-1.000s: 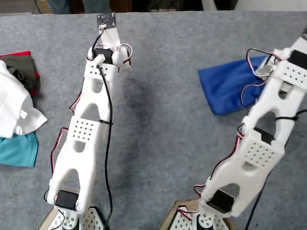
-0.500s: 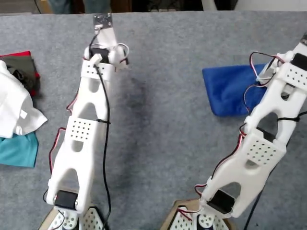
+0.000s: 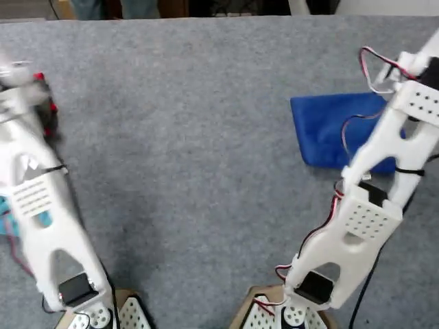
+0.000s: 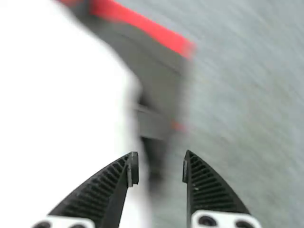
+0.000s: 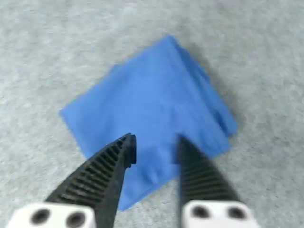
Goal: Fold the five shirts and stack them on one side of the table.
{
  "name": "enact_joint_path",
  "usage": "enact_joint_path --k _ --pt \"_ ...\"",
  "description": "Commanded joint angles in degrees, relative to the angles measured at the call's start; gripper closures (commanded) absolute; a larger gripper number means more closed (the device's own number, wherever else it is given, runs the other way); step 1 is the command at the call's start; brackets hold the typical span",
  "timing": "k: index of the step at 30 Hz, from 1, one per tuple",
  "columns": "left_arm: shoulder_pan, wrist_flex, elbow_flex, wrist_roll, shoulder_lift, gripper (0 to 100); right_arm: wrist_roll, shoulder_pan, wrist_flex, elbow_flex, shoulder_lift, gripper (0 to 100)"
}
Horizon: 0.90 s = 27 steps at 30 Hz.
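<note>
While the grey table is crossed by both arms, the left arm is seen at its left edge and the right arm over the right side. The folded blue shirt is found there, flat, partly hidden beneath that arm. A white shirt is lapped over a grey shirt on top of a red one below the left gripper, whose jaws are held apart, empty. The right gripper is likewise spread, above the blue cloth.

Risk judged: two garments could be caught at once where they overlap; the blue fold could be undone if only its top layer is pinched.

The blue shirt's long axis is laid across the table, side to side, slightly tilted.
</note>
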Motion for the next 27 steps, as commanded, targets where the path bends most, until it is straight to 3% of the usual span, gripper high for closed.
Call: enact_joint_path --k 1,5,9,12,16,27 --pt "-8.5 2.0 -2.4 -3.9 -7.3 80 -0.2 -4.6 0.6 -2.5 -4.7 94.2" --pt "-13.4 3.0 -1.2 -7.9 -7.2 72 -0.2 -8.1 0.5 -2.5 -5.3 97.2" --pt "-14.9 -2.4 7.1 -8.4 0.2 72 -0.2 -9.8 0.5 -2.5 -5.2 98.0" --pt "-16.1 -0.9 4.3 -8.3 1.2 78 -0.2 -10.0 0.5 -2.5 -5.4 98.0" --pt "-14.6 1.1 -1.9 -8.3 1.8 98 -0.2 -9.6 0.5 -2.5 -5.6 98.0" --pt "-6.1 3.3 2.6 -8.0 -16.3 97 -0.2 -9.6 0.6 -2.4 -6.5 98.0"
